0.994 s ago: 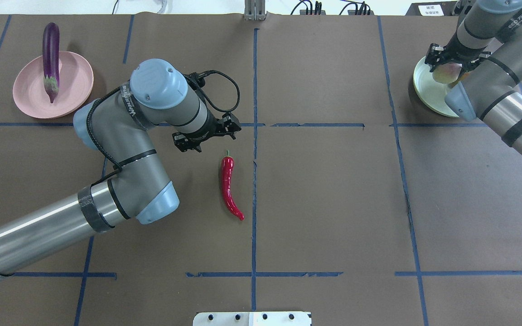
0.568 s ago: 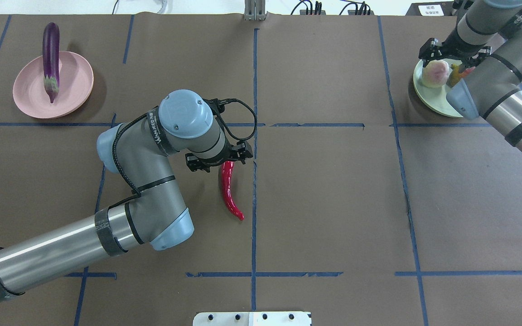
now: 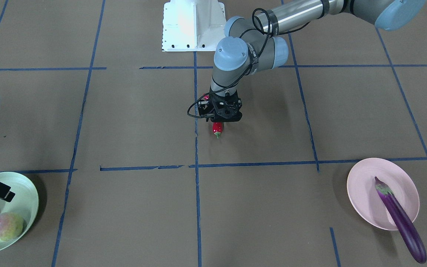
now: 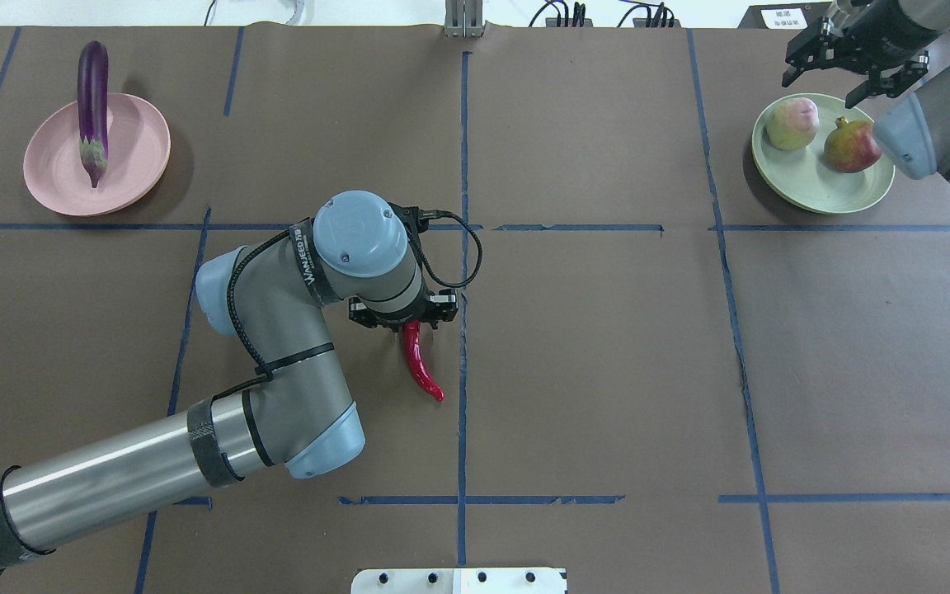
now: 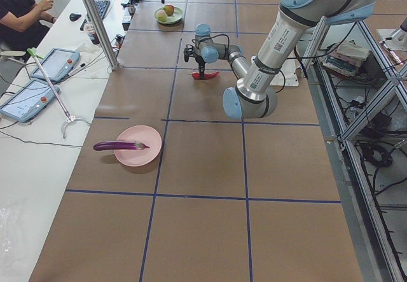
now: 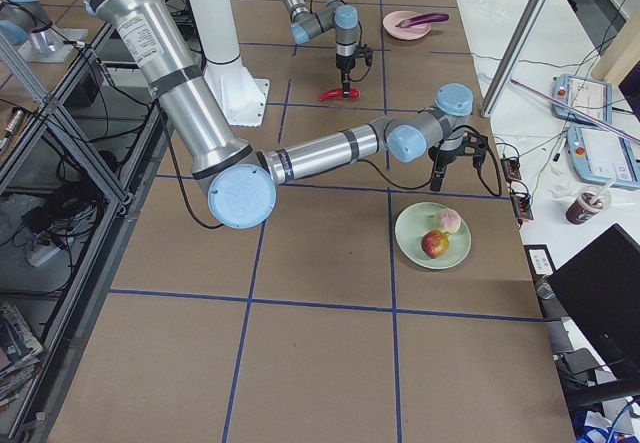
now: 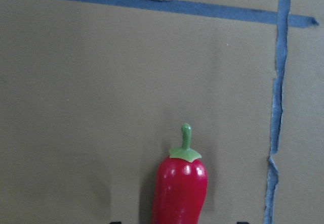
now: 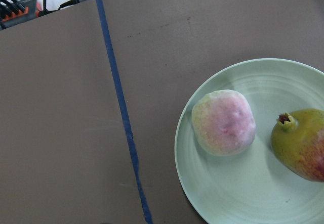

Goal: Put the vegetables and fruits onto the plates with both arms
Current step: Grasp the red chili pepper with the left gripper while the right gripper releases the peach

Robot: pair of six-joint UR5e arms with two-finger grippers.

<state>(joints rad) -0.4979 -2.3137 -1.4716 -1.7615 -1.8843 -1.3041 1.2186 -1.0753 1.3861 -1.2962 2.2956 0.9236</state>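
Observation:
The red chili pepper [image 4: 420, 369] lies on the brown table near the middle. My left gripper [image 4: 403, 318] is open, its jaws either side of the chili's stem end [image 7: 181, 188], low over it [image 3: 217, 128]. The purple eggplant [image 4: 93, 103] lies across the pink plate [image 4: 138, 165], one end past the rim. The fuzzy pale fruit [image 4: 792, 124] and the red-blushed crowned fruit [image 4: 851, 147] sit on the mint plate [image 4: 813, 180]. My right gripper [image 4: 850, 66] is open and empty, above the plate's far edge.
The white base block [image 3: 191, 26] stands at the robot's side of the table. Blue tape lines [image 4: 463, 412] cross the brown mat. A side table with tablets [image 5: 28, 97] and a seated person [image 5: 19, 8] lies beyond the far long edge.
My left gripper has moved toward the robot and now straddles the chili's stem end. My right gripper has let the crowned fruit go on the mint plate and drawn away from it.

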